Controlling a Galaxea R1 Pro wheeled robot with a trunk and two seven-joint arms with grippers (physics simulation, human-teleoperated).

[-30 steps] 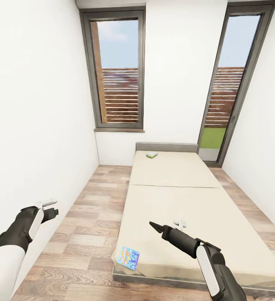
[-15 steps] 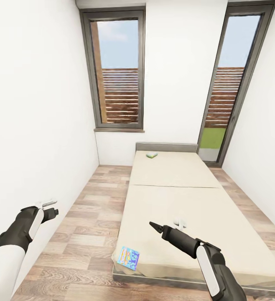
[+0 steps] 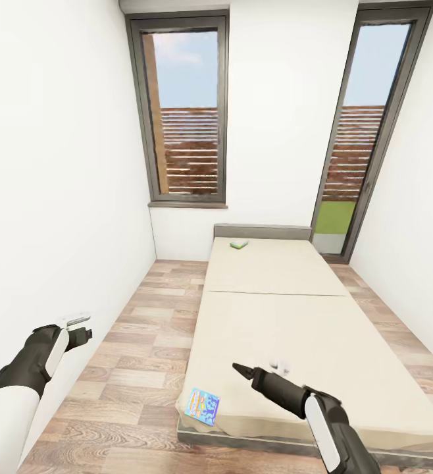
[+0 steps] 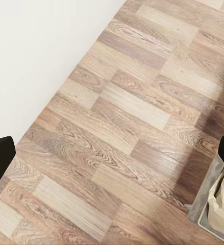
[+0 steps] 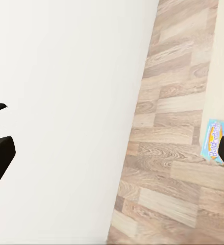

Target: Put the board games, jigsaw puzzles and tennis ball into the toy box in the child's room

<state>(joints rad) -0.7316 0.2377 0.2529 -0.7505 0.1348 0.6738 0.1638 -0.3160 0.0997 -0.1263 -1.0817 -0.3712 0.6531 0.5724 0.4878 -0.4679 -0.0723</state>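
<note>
Standing in a narrow white-walled room with a wood-plank floor (image 3: 147, 329) and two tall dark-framed windows (image 3: 185, 112) showing slatted fencing outside. Facing the bed (image 3: 295, 329), its beige mattress running lengthwise away from the camera. Lying at the bed's near left corner, a blue board game (image 3: 202, 404), overhanging the edge; print apparently reading "Balderdash". Resting far off near the headboard, a white-green board game (image 3: 238, 244). Hovering over the near mattress, the right gripper (image 3: 241, 370), fingers spread wide in the right wrist view, holding nothing. Hanging above the floor by the left wall, the left gripper (image 3: 78, 322), also spread wide and empty.
</note>
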